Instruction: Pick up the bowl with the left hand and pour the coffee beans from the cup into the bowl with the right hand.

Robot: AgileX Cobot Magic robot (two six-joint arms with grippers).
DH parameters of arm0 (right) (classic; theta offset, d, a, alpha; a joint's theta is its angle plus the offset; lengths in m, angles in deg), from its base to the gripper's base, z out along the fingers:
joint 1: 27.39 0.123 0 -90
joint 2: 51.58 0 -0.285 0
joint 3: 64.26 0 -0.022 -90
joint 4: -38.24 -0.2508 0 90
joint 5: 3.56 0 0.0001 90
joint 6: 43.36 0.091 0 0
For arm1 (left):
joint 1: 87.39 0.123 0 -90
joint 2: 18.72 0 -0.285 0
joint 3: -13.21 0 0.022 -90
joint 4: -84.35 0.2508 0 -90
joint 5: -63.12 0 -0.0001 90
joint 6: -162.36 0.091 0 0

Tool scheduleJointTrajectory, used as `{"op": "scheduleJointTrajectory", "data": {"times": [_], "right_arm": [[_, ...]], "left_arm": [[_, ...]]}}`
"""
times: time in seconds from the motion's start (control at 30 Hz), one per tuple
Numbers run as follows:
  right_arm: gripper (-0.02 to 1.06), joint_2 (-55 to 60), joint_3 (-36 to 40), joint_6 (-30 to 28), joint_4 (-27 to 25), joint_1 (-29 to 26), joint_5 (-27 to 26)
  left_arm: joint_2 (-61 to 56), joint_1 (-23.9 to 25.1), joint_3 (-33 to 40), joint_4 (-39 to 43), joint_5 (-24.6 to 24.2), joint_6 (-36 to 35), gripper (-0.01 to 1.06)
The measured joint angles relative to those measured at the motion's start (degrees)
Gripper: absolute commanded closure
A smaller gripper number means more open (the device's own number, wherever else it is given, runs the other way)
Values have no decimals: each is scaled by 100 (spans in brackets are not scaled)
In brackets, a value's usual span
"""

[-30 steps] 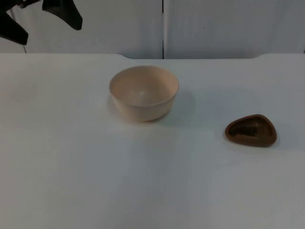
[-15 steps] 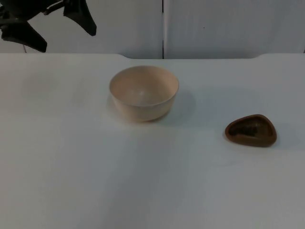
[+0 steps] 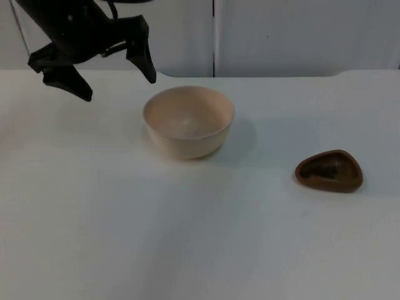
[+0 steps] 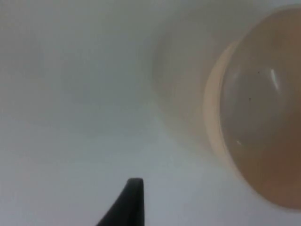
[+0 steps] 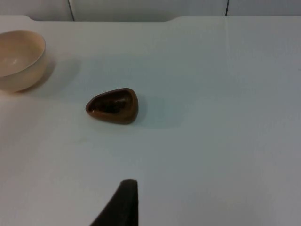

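Left gripper (image 3: pixel 115 87) hangs spread wide above the table (image 3: pixel 187 237), just beside the bowl (image 3: pixel 189 120); cup (image 3: pixel 329 171) sits well apart.

No readable text, labels or numbers anywhere.

Bowl (image 3: pixel 189 120) is plain pale peach-beige, no pattern. Cup (image 3: pixel 329 171) is reddish brown outside, darker brown inside. Table (image 3: pixel 200 237) is plain white, wall (image 3: pixel 300 34) light grey, left gripper (image 3: pixel 115 78) black.
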Motion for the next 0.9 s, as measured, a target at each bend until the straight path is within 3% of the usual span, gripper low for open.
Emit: {"op": "scheduleJointTrajectory", "data": {"times": [0.3, 0.9], "right_arm": [[-1, 0, 0, 0, 0, 0, 0], [-1, 0, 0, 0, 10, 0, 0]], "left_arm": [[387, -212, -8, 76, 331, -658, 4], [868, -290, -8, 350, 981, -1129, 5]]}}
